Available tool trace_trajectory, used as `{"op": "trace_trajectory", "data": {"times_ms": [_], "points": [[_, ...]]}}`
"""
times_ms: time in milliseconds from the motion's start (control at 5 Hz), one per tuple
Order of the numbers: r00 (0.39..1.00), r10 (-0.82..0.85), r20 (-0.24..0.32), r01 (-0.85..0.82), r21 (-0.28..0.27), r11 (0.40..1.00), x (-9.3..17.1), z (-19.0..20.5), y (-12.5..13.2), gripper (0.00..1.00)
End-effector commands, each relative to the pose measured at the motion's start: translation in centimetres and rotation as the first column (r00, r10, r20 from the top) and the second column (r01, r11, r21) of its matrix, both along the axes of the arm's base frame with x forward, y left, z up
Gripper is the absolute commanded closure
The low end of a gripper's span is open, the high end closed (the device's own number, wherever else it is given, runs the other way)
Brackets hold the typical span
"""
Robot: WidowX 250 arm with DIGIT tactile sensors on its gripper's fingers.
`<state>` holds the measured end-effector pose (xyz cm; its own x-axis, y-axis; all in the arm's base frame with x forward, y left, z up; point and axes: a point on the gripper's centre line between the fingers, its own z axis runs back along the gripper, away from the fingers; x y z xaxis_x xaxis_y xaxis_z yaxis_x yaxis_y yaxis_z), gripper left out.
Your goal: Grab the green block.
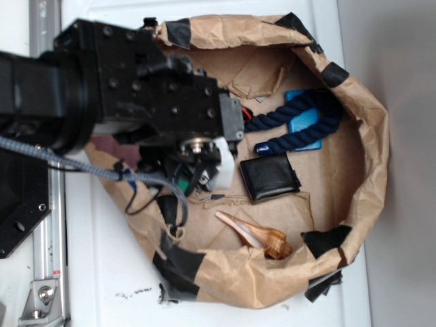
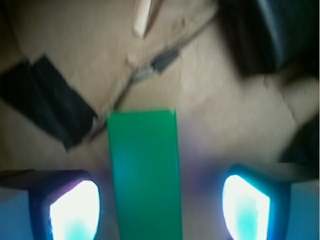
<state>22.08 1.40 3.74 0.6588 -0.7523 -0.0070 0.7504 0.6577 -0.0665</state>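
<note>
Here, wide-spread fingers (image 2: 75, 210) flank the flat, smooth green block (image 2: 145, 170) on crinkled brown paper (image 2: 225, 110).

A boxy black arm (image 1: 129, 82), studded with screws, is trailed by a grey braided cable (image 1: 82, 163); glowing white-cyan fingertip pads (image 2: 75, 210) are seen.

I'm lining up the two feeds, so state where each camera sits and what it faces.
Exterior: above, looking down into the paper-walled bin; the black arm covers the upper left.
Wrist: on the arm, looking down past two glowing fingertips; gripper open astride the green block.
Shared: black wallet, wooden shell-shaped piece, green block.
</note>
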Motion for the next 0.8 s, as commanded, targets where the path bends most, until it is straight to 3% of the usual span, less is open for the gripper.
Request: {"op": "trace_trajectory", "data": {"times_ms": [0,200,600], "points": [[0.995,0.095,-0.01,-0.095,-0.035,0.995,2.3,-2.0,-0.7,0.0],[0.997,0.082,-0.002,-0.082,-0.038,0.996,1.5,-2.7,-1.4,0.0],[0.997,0.063,0.039,-0.066,0.084,0.994,2.0,-4.7,-1.1,0.0]]}}
